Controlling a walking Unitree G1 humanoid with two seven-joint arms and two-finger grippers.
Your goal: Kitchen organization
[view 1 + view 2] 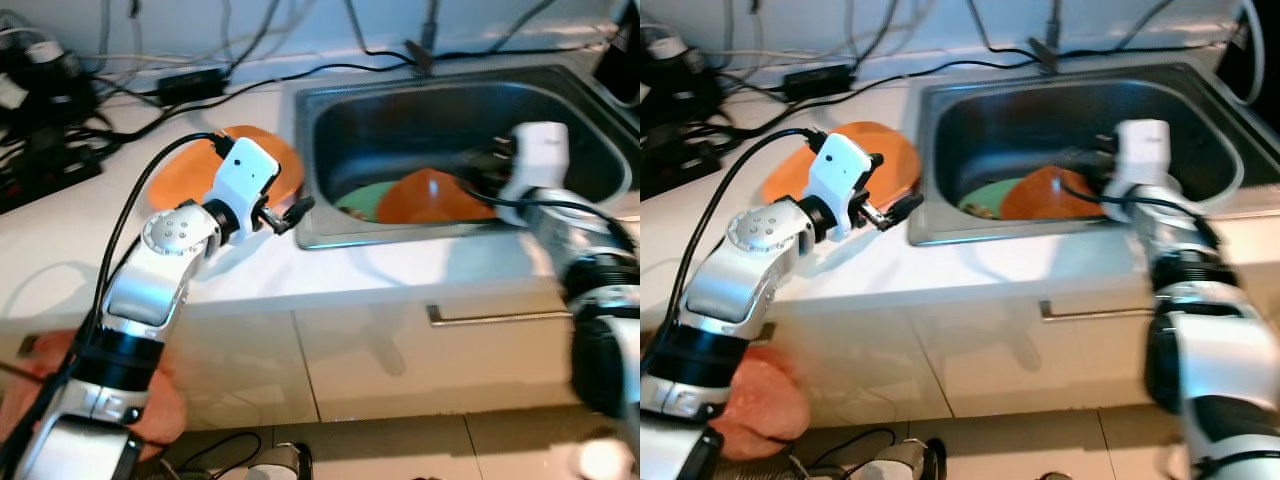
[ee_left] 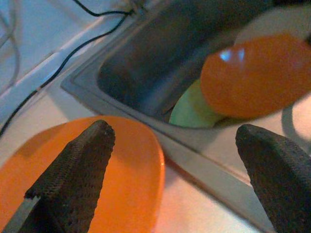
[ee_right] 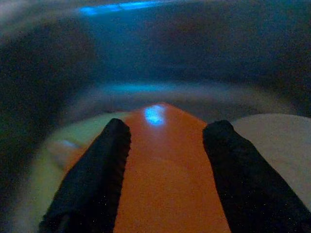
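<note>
My right gripper [image 3: 163, 170] reaches down into the sink [image 1: 330, 225], fingers spread w/ the tilted orange plate [image 1: 430, 197] edge-on between them, not clearly clamped; a green plate [image 1: 362, 200] lies under it at approx 9 o'clock. Left gripper [image 1: 290, 213] hangs wide open and empty above the counter [image 1: 330, 270]; a 2nd orange plate [image 1: 185, 170] lies at its 10 o'clock. Right arm is nearer the sink plates.

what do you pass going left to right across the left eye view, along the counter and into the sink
black cables → orange plate on the counter → left tool → green plate → orange plate in the sink → right tool
</note>
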